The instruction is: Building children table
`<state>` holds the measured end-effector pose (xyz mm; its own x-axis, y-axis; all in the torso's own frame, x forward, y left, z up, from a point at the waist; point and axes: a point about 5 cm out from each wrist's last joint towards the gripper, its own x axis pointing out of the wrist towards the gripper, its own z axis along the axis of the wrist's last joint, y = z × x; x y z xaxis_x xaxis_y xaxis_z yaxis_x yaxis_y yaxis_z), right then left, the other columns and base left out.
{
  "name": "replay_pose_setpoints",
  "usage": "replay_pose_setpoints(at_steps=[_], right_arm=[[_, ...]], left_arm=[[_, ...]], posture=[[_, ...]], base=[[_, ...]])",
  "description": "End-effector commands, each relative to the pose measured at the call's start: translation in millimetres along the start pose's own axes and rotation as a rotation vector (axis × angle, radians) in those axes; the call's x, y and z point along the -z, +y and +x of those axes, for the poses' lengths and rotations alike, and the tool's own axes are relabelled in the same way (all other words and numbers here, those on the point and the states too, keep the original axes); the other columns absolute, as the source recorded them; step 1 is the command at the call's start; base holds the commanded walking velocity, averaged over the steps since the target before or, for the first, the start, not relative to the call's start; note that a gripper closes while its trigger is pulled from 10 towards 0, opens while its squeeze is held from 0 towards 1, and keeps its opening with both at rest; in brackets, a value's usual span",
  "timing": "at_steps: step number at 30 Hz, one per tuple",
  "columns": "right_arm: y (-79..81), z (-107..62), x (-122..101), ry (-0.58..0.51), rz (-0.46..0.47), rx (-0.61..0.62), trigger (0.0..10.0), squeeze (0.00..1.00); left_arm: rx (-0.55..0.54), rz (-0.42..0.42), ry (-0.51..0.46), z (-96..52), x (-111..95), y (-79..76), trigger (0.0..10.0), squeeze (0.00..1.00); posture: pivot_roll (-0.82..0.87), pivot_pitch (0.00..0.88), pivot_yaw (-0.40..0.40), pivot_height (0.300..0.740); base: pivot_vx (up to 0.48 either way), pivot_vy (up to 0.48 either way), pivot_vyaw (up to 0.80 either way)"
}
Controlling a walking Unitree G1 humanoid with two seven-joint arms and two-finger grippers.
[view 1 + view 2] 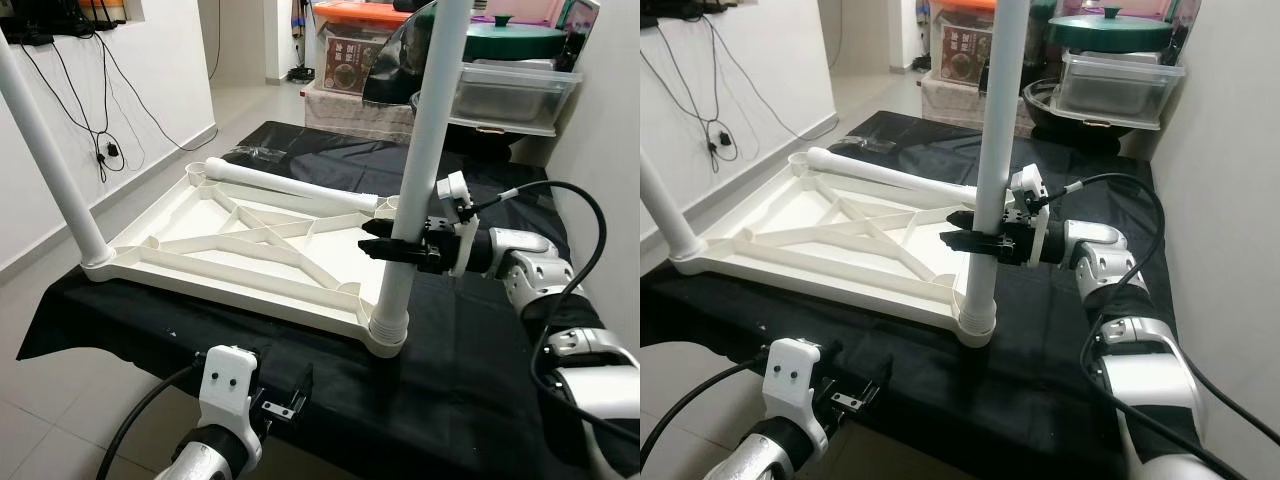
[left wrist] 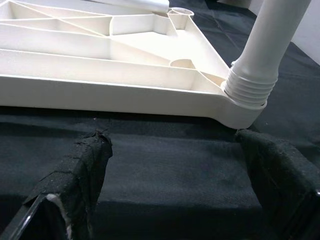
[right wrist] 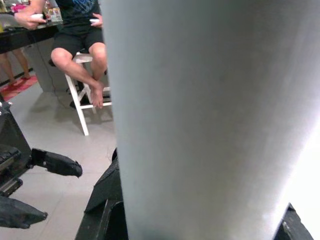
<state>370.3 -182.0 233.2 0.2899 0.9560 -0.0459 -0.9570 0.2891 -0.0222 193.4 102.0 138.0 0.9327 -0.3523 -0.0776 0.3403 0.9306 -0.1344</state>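
The white table top (image 1: 200, 285) lies upside down on a black-draped table (image 1: 470, 380). One white leg (image 1: 425, 130) stands upright in the near right corner socket (image 2: 250, 87). A second leg (image 1: 45, 150) stands at the left corner. A third leg (image 1: 290, 187) lies flat along the far edge. My right gripper (image 1: 392, 250) reaches in from the right and is shut on the near upright leg, a little above its ribbed collar. My left gripper (image 1: 290, 400) hangs low at the table's front edge, open, its fingers (image 2: 82, 170) spread wide in front of that corner.
Clear storage boxes (image 1: 510, 95) and a green pot lid (image 1: 515, 40) are stacked behind the table. Cables (image 1: 100, 120) hang on the left wall. A person (image 3: 80, 45) sits on a white stool (image 3: 80, 95) in the right wrist view. Tiled floor lies to the left.
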Motion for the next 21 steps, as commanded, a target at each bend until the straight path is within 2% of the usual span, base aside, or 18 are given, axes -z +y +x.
replay_pose_setpoints(at_steps=[1,12,14,17,21], right_arm=[[4.1,5.7,17,0.039,0.051,-0.029,10.0,0.0],[14.5,20.2,27,0.026,0.101,-0.169,10.0,0.0],[14.5,20.2,27,0.026,0.101,-0.169,10.0,0.0],[16.0,29.3,33,0.031,0.117,-0.168,10.0,0.0],[12.3,37.8,37,0.02,0.112,-0.065,10.0,0.0]], left_arm=[[-0.004,-0.003,0.013,-1.9,1,-1.1,10.0,0.0],[-0.007,-0.002,0.01,-2.0,0,-2.3,10.0,0.0],[-0.007,-0.002,0.01,-2.0,0,-2.3,10.0,0.0],[-0.008,-0.002,0.01,-2.4,0,-2.5,10.0,0.0],[-0.013,0.001,0.01,-3.4,-1,-2.1,10.0,0.0]], posture=[[0.08,0.116,-0.049,0.74],[0.08,0.126,-0.055,0.74],[0.08,0.126,-0.055,0.74],[0.09,0.13,-0.056,0.74],[0.09,0.131,-0.055,0.74]], base=[[0.0,0.0,0.0],[0.0,0.0,0.0],[0.0,0.0,0.0],[0.0,0.0,0.0],[0.0,0.0,0.0]])
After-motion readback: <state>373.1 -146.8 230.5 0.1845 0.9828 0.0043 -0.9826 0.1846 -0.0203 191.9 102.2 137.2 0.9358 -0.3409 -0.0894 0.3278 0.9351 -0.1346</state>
